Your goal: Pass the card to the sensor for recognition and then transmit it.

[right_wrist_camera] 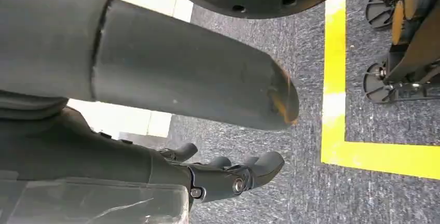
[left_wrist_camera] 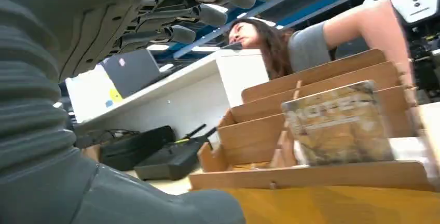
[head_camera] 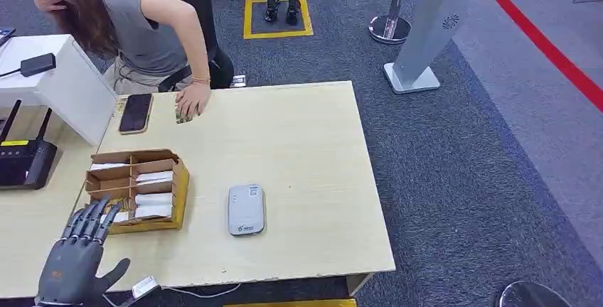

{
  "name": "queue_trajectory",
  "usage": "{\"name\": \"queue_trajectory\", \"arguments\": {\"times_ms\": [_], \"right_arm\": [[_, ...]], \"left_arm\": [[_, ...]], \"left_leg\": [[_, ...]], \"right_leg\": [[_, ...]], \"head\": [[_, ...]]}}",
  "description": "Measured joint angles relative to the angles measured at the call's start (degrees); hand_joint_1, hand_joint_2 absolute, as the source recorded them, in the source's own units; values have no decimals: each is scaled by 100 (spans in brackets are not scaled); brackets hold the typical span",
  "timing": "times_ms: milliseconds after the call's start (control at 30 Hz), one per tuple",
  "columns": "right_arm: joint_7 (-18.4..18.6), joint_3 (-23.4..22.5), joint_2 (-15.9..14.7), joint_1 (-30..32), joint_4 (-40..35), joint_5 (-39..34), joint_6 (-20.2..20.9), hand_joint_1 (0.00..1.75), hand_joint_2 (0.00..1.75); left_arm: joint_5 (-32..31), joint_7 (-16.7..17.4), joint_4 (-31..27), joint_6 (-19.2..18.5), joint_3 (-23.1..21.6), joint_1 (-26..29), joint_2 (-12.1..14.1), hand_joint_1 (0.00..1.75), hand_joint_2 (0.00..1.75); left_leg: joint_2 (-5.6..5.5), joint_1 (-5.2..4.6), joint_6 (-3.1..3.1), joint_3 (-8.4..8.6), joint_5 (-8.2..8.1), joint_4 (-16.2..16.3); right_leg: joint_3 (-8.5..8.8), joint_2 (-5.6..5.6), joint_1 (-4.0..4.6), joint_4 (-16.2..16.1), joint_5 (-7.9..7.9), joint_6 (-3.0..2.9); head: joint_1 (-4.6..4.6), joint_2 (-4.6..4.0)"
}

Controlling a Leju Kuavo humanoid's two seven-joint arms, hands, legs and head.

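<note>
A cardboard card box (head_camera: 173, 192) stands on the table's left part, with white cards (head_camera: 153, 195) lying in its slots. In the left wrist view the box (left_wrist_camera: 321, 175) is close ahead, and a patterned card (left_wrist_camera: 337, 123) stands upright in it. My left hand (head_camera: 78, 254) hovers just in front of the box with fingers spread, holding nothing. The grey sensor (head_camera: 246, 209) lies flat to the right of the box. My right hand (right_wrist_camera: 228, 175) hangs over the carpet, thumb (right_wrist_camera: 197, 81) apart from the fingers and nothing in it.
A person leans over the far table edge with a hand (head_camera: 190, 99) pressed on a small card. A phone (head_camera: 135, 112) lies beside it. A black router (head_camera: 25, 161) and a white cabinet (head_camera: 67, 83) stand at the left. The table (head_camera: 320, 151) ends at the right above grey carpet.
</note>
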Motion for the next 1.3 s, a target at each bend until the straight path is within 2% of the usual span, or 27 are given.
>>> {"name": "queue_trajectory", "arguments": {"times_ms": [667,967,1300], "right_arm": [[-33,0,-4,2,0,13,11,0,0],[-33,0,-7,1,-2,90,-2,0,0],[0,0,-7,0,-2,103,0,0,0]], "left_arm": [[28,48,0,127,-321,-107,70,0,175],[-293,448,120,190,-411,-345,66,0,175],[-330,501,422,151,-417,-563,-55,0,175]], "left_leg": [[0,1,0,-1,0,0],[-1,1,0,-1,0,0],[-1,0,0,-1,0,0]], "right_leg": [[0,-1,1,0,0,0],[1,-1,1,0,0,0],[0,-1,1,0,0,0]], "head": [[0,0],[0,0],[0,0]]}}
